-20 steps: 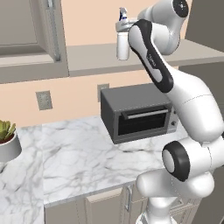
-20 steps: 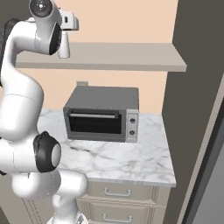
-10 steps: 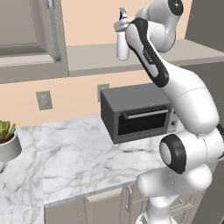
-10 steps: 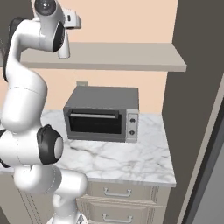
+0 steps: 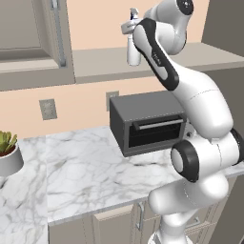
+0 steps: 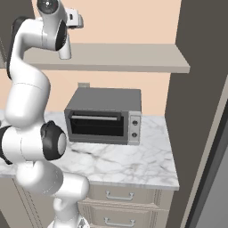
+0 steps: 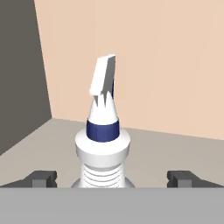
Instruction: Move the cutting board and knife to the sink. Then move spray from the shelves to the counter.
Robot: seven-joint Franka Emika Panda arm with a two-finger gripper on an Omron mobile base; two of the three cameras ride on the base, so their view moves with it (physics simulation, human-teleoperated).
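The spray point(image 7: 103, 131) stands upright on the grey shelves point(image 7: 175, 153), a white bottle with a blue collar and a white trigger nozzle. My gripper point(image 7: 113, 178) is open, one fingertip on each side of the bottle's shoulder, and neither touches it. In the left base view my arm reaches up to the shelves point(image 5: 95, 62) and partly covers the spray point(image 5: 133, 52). In the right base view the spray point(image 6: 65, 50) shows just under my forearm on the shelves point(image 6: 133, 55). The marble counter point(image 5: 86, 167) lies below. The cutting board, the knife and the sink are out of view.
A dark grey toaster oven point(image 5: 147, 124) point(image 6: 104, 118) sits on the counter point(image 6: 133, 164) under the shelves. A potted plant point(image 5: 7, 152) stands at the far left. An upper cabinet point(image 5: 28, 38) hangs to the left, and a tall dark panel point(image 6: 200, 89) closes the right.
My arm's elbow and lower links have swung slightly. The hand has stayed up at the spray with its jaws open. The spray has not moved.
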